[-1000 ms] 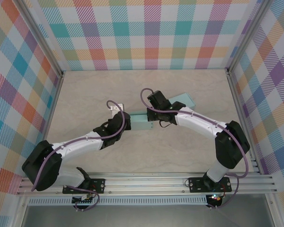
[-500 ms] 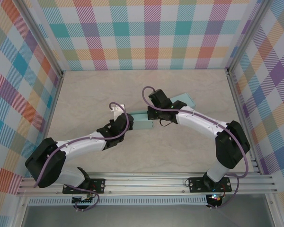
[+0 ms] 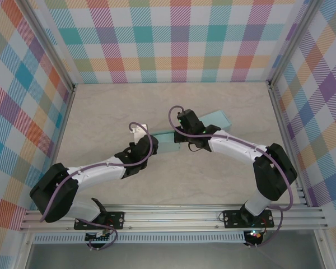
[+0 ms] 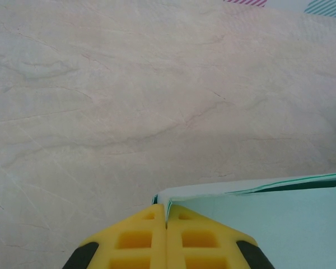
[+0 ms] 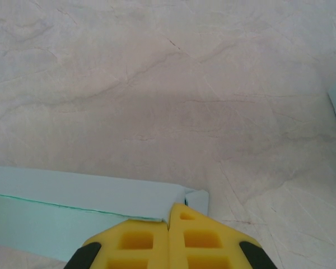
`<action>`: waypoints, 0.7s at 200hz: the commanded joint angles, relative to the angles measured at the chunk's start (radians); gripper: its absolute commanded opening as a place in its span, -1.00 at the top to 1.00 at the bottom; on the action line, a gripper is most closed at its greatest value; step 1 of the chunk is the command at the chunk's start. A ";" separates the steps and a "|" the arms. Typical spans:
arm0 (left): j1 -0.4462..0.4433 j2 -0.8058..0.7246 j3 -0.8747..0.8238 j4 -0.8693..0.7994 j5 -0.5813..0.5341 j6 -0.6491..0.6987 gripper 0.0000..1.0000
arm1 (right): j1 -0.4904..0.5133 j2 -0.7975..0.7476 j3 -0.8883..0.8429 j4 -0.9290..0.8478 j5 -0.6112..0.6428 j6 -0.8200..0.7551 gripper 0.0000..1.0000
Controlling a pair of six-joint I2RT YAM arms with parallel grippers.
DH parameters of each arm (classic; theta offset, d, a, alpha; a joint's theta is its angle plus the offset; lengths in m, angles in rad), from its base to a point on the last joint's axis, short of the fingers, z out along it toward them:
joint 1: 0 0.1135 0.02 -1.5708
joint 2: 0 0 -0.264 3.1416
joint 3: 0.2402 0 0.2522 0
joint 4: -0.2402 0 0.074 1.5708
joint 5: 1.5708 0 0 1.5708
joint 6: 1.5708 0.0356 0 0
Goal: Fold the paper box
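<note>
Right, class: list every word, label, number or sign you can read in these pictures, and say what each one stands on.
None can be read.
The paper box is plain pale green, with no print.
The left gripper and right gripper have plain yellow fingers, unmarked.
The walls bear only a coloured check pattern.

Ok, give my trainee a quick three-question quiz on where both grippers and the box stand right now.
1. True or false: the left gripper is shut on an edge of the paper box.
2. The paper box is: A red, B pale teal, C black.
3. What does the right gripper pinch?
Key: 1 true. 2 B. 3 The paper box, at a corner.
</note>
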 commanded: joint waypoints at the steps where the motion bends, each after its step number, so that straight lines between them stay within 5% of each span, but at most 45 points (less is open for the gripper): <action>1: -0.029 0.019 -0.036 -0.037 0.055 -0.032 1.00 | 0.018 0.010 -0.047 -0.012 -0.050 -0.023 1.00; 84: -0.018 -0.004 -0.048 -0.050 0.040 -0.045 1.00 | 0.018 -0.013 -0.087 -0.039 0.049 -0.084 1.00; 140: -0.018 -0.002 -0.044 -0.043 0.063 -0.077 1.00 | 0.019 0.020 -0.115 0.004 0.003 -0.071 1.00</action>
